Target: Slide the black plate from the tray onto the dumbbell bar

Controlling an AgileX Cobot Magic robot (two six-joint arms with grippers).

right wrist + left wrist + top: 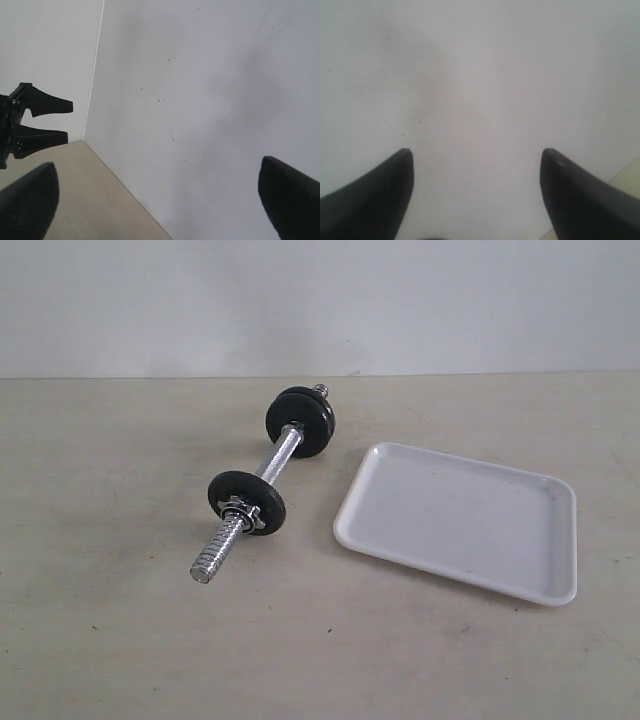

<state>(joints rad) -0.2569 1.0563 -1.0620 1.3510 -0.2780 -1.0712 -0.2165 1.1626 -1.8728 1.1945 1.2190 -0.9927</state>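
The left tool (476, 150) and right tool (157, 164) both gape released, while the dumbbell bar (275, 462) lies beside the tray (460, 525) on the surface (120, 620).

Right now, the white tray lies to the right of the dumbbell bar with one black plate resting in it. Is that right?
Not quite. In the exterior view the tray has no plate in it. The black discs in sight are all on the dumbbell bar. The rest stands: the tray lies to the right of the bar.
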